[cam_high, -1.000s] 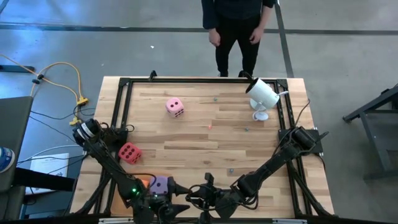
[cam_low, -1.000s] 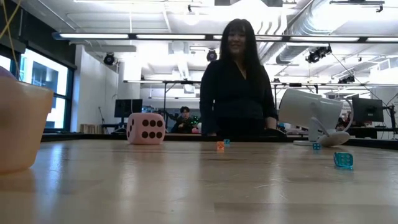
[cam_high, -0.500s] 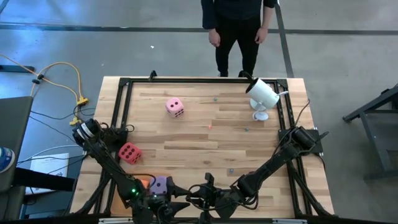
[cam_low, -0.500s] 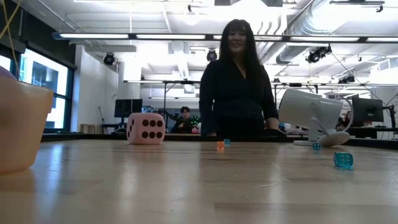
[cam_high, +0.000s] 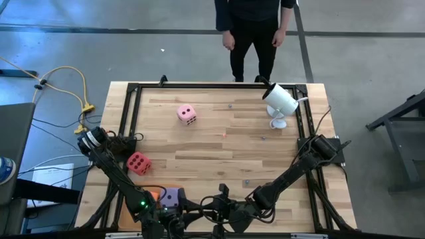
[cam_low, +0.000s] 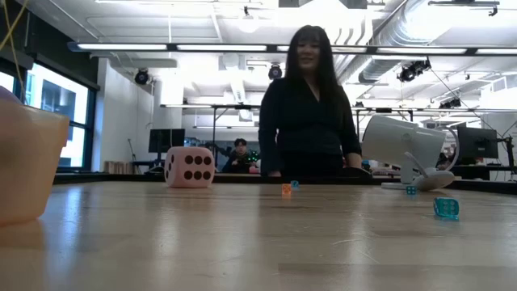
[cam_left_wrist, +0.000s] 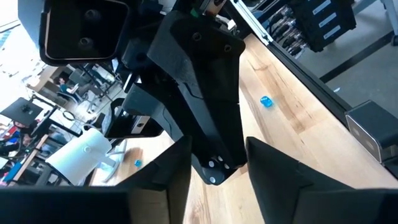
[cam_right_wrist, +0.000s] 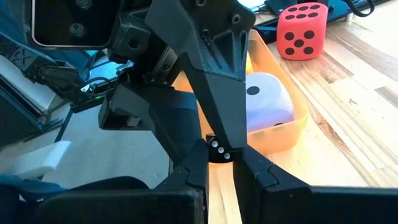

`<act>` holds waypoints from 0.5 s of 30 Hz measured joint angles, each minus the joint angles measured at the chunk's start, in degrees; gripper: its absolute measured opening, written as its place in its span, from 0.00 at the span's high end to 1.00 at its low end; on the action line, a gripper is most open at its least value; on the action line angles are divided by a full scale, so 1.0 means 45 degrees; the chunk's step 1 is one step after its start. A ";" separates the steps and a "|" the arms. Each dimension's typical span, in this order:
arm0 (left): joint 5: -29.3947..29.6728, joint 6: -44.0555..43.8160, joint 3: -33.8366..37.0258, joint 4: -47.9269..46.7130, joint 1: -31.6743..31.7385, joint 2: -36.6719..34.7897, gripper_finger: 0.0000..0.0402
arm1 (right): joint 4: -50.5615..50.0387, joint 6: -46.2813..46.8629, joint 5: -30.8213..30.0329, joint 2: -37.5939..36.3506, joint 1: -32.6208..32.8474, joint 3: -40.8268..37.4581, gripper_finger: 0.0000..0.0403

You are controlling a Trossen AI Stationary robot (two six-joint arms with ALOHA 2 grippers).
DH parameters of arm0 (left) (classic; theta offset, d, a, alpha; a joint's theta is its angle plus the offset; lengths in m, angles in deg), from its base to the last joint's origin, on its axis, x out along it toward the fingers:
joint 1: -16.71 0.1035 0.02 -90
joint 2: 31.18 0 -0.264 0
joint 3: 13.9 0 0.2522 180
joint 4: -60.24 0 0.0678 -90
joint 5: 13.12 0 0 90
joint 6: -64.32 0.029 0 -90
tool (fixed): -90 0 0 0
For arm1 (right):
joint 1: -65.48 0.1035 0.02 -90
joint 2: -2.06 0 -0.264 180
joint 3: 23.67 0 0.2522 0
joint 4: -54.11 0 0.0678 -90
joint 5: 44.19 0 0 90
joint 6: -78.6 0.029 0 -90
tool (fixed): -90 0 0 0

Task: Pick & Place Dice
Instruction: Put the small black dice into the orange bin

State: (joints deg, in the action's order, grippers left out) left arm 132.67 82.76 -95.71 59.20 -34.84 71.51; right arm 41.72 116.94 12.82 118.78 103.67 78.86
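Along the near edge of the table, the two grippers face each other tip to tip. The left gripper (cam_high: pixel 192 217) has drawn its fingers closer than a second ago. In its own wrist view the fingers (cam_left_wrist: pixel 169 179) are apart with nothing between them, and the other arm's gripper stands just beyond. The right gripper (cam_high: pixel 214 211) has not changed. Its fingers (cam_right_wrist: pixel 194 175) are all but together and hold a small dark die. None of the dice has moved.

The right wrist view looks into the orange tray (cam_right_wrist: pixel 292 132). The purple die (cam_right_wrist: pixel 268 106) lies inside it, against the far wall, and something yellow also shows in it. The magenta die (cam_right_wrist: pixel 301 30) sits on the wood beyond the tray, well clear of it. From above, the purple die (cam_high: pixel 170 197) shows partly behind the left arm, the magenta die (cam_high: pixel 138 162) is by the left rail, and the light pink die (cam_high: pixel 186 114) sits alone towards the far side.

The low view shows the pink die (cam_low: pixel 189 166) side-on, and a pale orange wall (cam_low: pixel 24 162) at its edge that is probably the tray. It also shows a tiny blue cube (cam_low: pixel 446 208). A white camera (cam_high: pixel 280 101) stands at the far right corner, and a person (cam_high: pixel 252 33) stands behind the table.
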 joint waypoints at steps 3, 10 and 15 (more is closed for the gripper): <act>-0.0001 0.0004 0.0000 -0.0055 0.0000 0.0000 0.69 | -0.0003 0.0020 -0.0013 0.0000 0.0000 0.0000 0.92; -0.0350 0.0039 -0.0019 -0.0400 0.0005 -0.0010 0.74 | -0.0008 0.0029 -0.0255 0.0019 0.0010 -0.0015 0.92; -0.0344 0.0039 -0.0019 -0.0449 0.0000 -0.0019 0.74 | 0.0131 0.0024 -0.0257 0.0019 0.0010 -0.0016 0.92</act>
State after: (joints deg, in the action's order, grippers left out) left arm 131.12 82.93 -95.80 57.18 -34.84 71.43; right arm 42.31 117.05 11.66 118.87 103.71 78.79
